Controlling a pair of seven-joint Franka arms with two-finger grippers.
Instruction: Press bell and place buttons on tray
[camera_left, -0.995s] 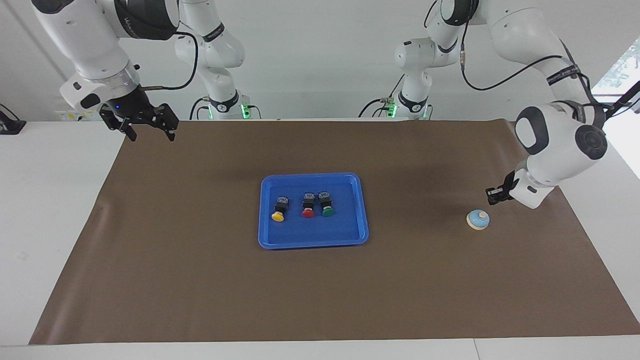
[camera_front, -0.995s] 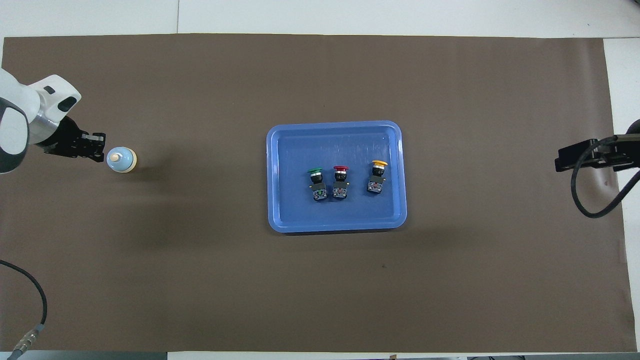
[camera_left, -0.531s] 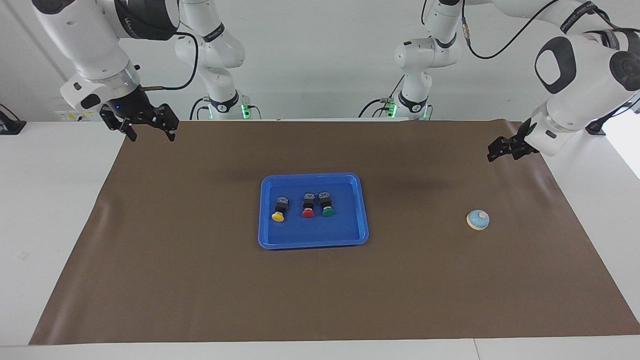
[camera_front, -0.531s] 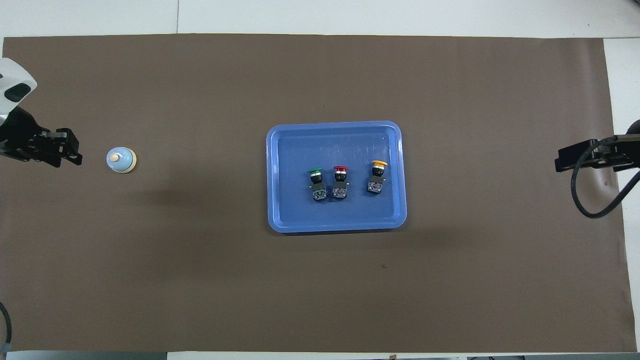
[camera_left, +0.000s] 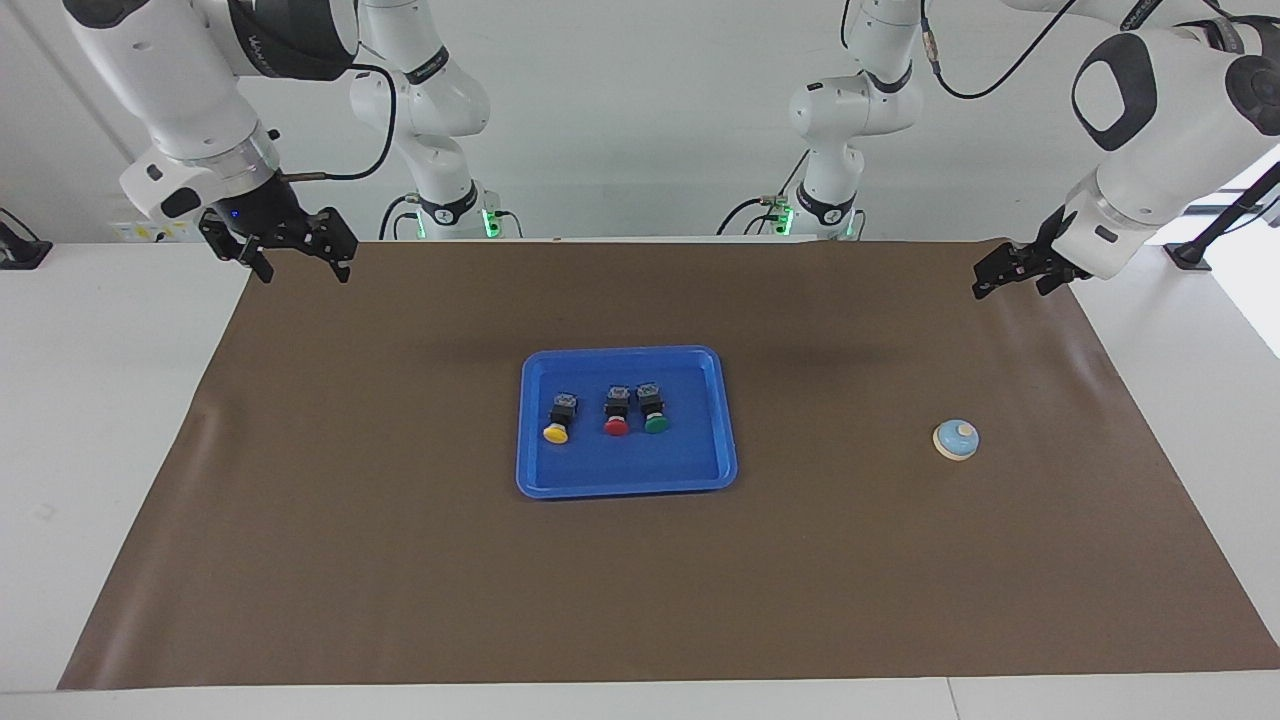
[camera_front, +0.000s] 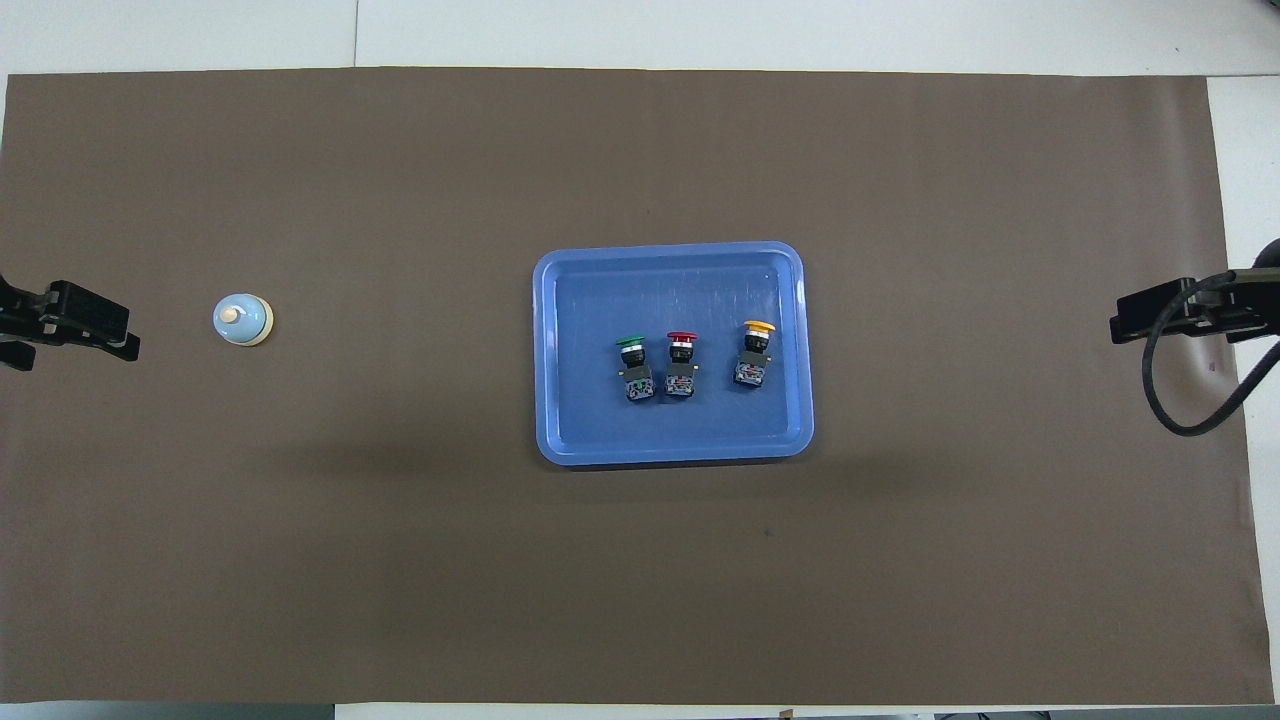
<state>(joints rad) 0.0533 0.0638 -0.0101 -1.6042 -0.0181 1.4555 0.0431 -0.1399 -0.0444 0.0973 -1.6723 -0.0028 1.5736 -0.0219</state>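
The blue tray (camera_left: 690, 465) (camera_front: 670, 285) lies in the middle of the brown mat. The yellow button (camera_left: 556, 432) (camera_front: 758, 328), the red button (camera_left: 615, 426) (camera_front: 681, 339) and the green button (camera_left: 656, 423) (camera_front: 630, 343) lie in it in a row, on their sides. The light-blue bell (camera_left: 956, 439) (camera_front: 242, 320) stands on the mat toward the left arm's end. My left gripper (camera_left: 988, 283) (camera_front: 120, 338) is raised over the mat's edge at that end, apart from the bell. My right gripper (camera_left: 302, 268) (camera_front: 1122, 326) is open and empty, raised over the mat's edge at the right arm's end, and waits.
The brown mat (camera_left: 400, 560) covers most of the white table (camera_left: 90, 420). A black cable (camera_front: 1190, 400) hangs by the right gripper. Both arm bases (camera_left: 640, 215) stand at the robots' edge of the table.
My left gripper has risen from just beside the bell and drawn back toward the left arm's end of the table. The bell, tray, buttons and right arm have not moved.
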